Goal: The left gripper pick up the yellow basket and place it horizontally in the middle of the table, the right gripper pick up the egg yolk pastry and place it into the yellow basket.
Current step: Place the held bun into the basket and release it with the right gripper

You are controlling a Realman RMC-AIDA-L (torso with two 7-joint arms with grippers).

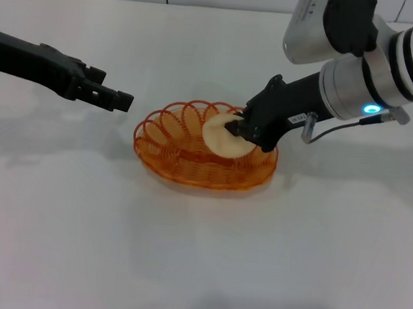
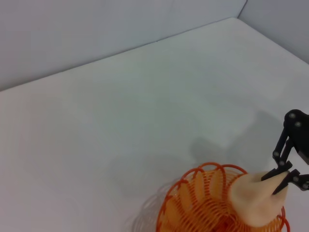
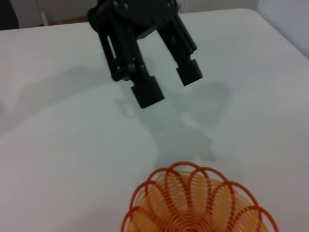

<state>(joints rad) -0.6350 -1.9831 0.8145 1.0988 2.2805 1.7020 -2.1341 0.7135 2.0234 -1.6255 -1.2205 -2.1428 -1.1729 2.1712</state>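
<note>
Right gripper point(image 1: 235, 127) reaches down-left, clamping egg yolk pastry point(image 1: 224, 136) over yellow basket point(image 1: 205, 156); head and right wrist views show left gripper point(image 3: 168, 83) parted, seemingly empty.

yellow basket point(image 1: 191, 160): oval orange-yellow wire, looped rim, upright, lengthwise across mid-table point(image 1: 77, 230) | egg yolk pastry point(image 1: 221, 138): pale round dome, tilted on edge over basket's right part, clamped between black fingers

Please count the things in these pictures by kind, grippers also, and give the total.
Baskets: 1, the basket on the table.
Pastries: 1, the pastry, held over the basket.
Grippers: 2, the right gripper on the pastry, the left gripper open beside the basket.
Total: 4.
</note>
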